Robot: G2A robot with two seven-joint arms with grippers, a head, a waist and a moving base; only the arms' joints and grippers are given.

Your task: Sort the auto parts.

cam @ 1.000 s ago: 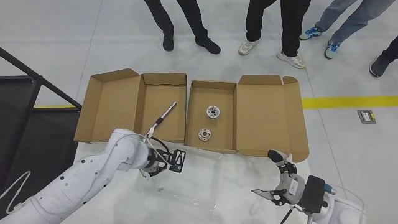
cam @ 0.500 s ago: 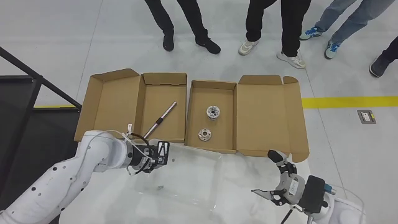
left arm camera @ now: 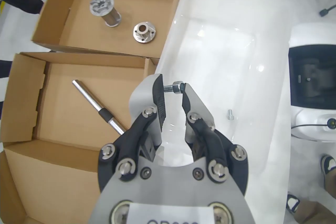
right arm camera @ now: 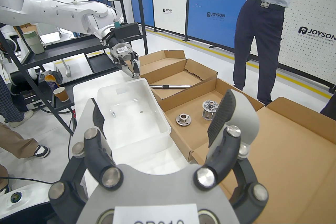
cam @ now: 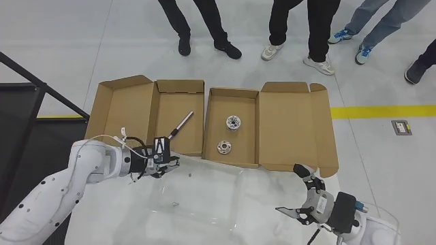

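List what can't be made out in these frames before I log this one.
- The rod: in the left wrist view its near end is hidden behind the left tool.
- The bolt held in that tool: in the top view it is too small to tell apart from the fingers.
- The dark speck in the clear tray: in the right wrist view it is too small to identify.

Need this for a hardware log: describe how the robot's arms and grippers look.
The left arm is a smooth white shell with a thin white cable looped along it and a black block at the wrist. The left gripper and right gripper match: grey metal base plate, black linkages with silver screws, pale grey fingers with black ribbed pads, a white printed label.
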